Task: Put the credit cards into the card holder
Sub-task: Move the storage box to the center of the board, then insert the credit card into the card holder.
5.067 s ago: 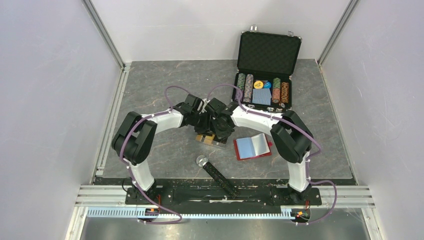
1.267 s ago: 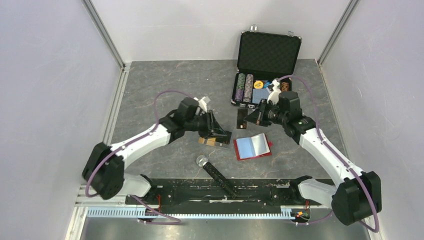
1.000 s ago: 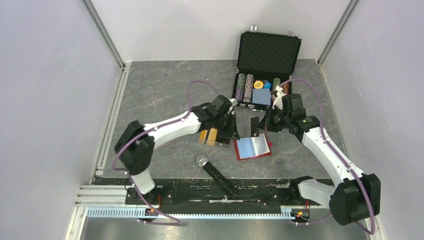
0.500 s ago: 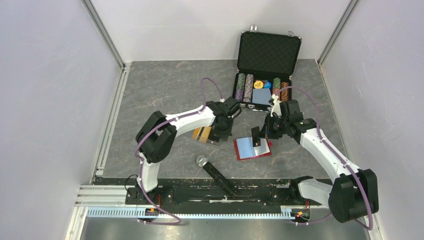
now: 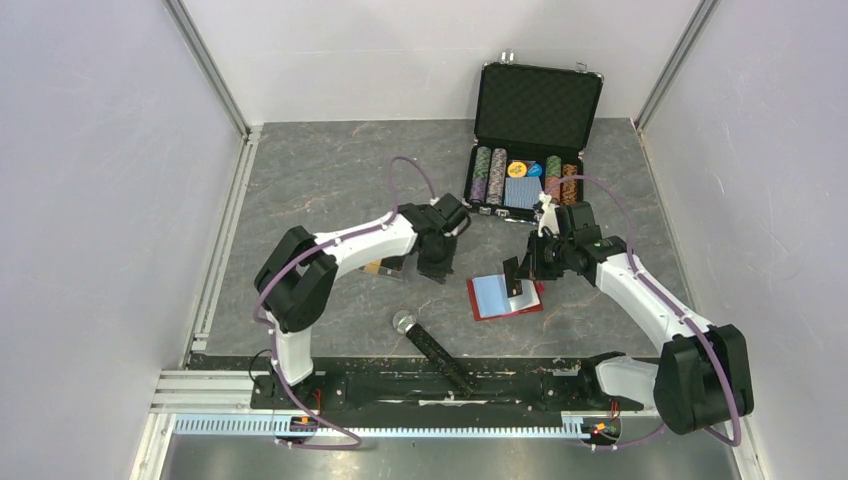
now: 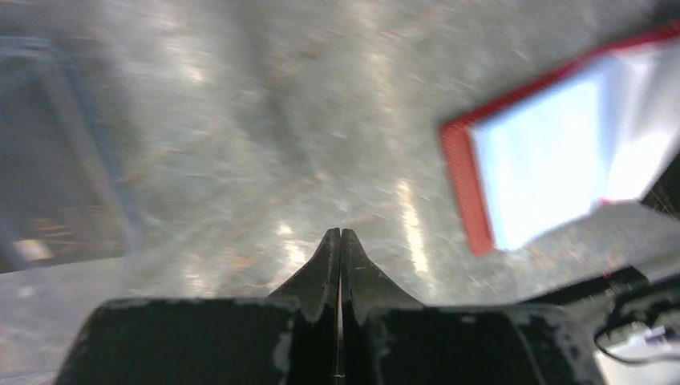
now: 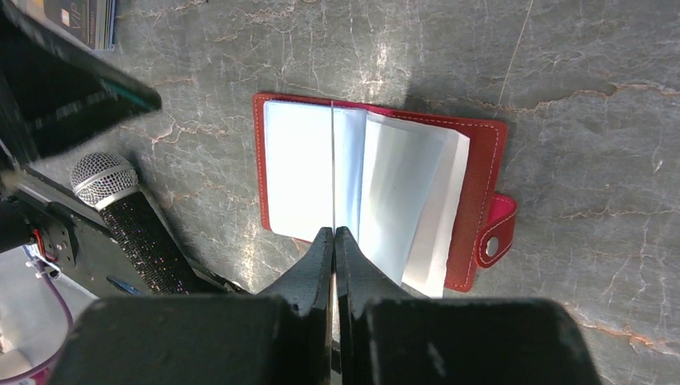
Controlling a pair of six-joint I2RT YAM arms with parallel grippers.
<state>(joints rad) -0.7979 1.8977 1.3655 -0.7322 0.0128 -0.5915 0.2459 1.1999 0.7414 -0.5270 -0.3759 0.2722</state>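
Black card poised over open wallet
Overhead: your right gripper is pinching the card upright above the red wallet. Left wrist: left gripper fingers are pressing together, empty. Right wrist: card is hanging edge-on; be tilting it into a sleeve mouth.

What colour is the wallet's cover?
The wallet has a red cover, which shows best in the right wrist view.

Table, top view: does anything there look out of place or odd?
Yes: a microphone lies near the front edge, its handle over the black bar between the arm bases, unrelated to cards. The wallet lies open; nothing is spilled.
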